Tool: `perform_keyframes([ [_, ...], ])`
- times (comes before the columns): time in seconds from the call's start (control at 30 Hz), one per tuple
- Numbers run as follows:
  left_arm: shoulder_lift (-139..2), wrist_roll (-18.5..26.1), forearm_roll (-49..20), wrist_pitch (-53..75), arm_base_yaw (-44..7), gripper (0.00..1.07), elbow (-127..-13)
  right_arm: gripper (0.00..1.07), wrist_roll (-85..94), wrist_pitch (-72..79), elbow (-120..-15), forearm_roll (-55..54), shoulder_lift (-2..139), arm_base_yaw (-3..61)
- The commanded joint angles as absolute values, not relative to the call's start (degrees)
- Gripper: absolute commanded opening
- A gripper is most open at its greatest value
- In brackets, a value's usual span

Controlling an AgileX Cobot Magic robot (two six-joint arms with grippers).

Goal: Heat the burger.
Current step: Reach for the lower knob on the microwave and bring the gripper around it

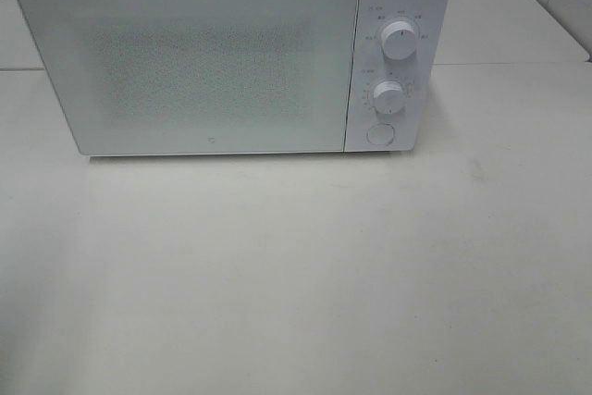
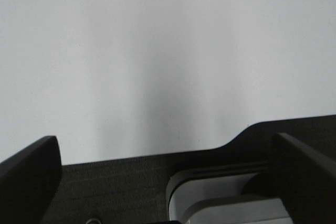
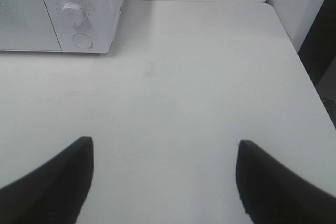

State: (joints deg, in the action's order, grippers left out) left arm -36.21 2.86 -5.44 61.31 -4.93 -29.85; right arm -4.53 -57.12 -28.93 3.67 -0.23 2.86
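Oddly, no burger shows; it may sit inside the microwave, whose door is shut. Both the left gripper and right gripper, jaws apart and empty, hover away from the microwave, likely leaving its door free.

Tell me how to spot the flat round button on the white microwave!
Find the big white box-shaped microwave standing at the back of the pale tabletop. On its right side runs a narrow control panel with two raised white dials, one above the other. The flat round white button sits right below them, the lowest circle, smooth and without tick marks around it.
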Motion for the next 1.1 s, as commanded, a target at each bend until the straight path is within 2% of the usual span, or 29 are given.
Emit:
perform_keyframes([
  [0.03, -30.3, 2.5, -5.3, 61.2, -4.9, 1.0, -29.6, 0.74, -3.9, -57.1, -28.8, 3.6, -1.8, 2.6],
  [0.5, -9.8, 2.5, -5.6, 61.2, -4.9, 1.0, -29.6, 0.74, -3.9, -57.1, -28.8, 3.6, -1.8, 2.6],
  [1.1, 1.6, 2.5, -5.4, 61.1, -4.9, 1.0, -29.6, 0.74, -3.9, -57.1, -28.8, 3.6, -1.8, 2.6],
])
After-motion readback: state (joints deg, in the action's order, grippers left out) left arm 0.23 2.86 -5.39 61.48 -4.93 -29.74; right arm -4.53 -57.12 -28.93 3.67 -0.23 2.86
